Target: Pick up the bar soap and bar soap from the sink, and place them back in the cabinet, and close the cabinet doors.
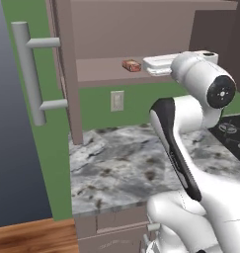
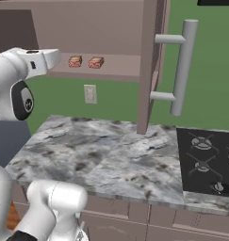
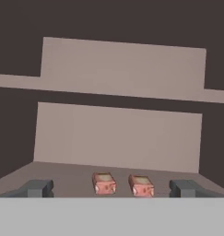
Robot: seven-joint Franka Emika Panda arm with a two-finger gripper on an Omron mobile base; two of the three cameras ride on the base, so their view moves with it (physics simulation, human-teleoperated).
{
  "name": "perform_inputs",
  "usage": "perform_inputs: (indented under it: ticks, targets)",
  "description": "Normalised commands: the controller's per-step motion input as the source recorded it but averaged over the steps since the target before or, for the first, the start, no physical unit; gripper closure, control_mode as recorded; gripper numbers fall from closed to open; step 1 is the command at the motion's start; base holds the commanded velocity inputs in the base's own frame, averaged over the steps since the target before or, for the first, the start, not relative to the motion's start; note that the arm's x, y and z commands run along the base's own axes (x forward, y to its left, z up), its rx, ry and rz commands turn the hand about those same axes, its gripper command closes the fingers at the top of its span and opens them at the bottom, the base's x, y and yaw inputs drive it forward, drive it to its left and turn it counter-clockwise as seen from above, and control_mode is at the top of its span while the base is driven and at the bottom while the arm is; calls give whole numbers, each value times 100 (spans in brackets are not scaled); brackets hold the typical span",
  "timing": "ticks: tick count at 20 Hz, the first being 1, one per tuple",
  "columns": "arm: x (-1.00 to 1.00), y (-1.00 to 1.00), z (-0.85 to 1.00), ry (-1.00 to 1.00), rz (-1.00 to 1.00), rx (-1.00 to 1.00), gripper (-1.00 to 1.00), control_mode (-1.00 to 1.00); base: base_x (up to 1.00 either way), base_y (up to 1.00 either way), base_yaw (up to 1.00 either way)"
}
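Note:
Both bar soaps lie side by side on the floor of the open cabinet [image 2: 111,28], one [image 2: 75,61] to the left of the other [image 2: 96,62]. In the hand view they [image 3: 104,183] [image 3: 141,185] sit a little ahead of my gripper [image 3: 113,189], which is open and holds nothing. My white hand [image 1: 158,64] is level with the cabinet floor, just right of the one soap [image 1: 132,64] seen from the left base. Both cabinet doors stand wide open: the left [image 1: 67,74] and the right [image 2: 151,66], each with a grey bar handle [image 2: 184,66]. The sink is out of view.
A grey marbled counter [image 1: 126,168] runs below the cabinet. A black stovetop [image 2: 208,160] is set in at its right. A wall socket [image 1: 117,100] sits on the green wall under the cabinet. The left door's handle [image 1: 30,74] juts out at the left.

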Motion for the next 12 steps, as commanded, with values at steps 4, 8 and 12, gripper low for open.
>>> perform_inputs:
  ticks: [4, 8, 12]
  targets:
    - [-75, -21, 3, 0, 3, 0, -100, -100, 0, 0, 0]
    - [-81, -34, 0, 0, 7, 0, -100, -100, 0, 0, 0]
    - [-77, -27, 0, -1, 5, 0, -100, -100, 0, 0, 0]
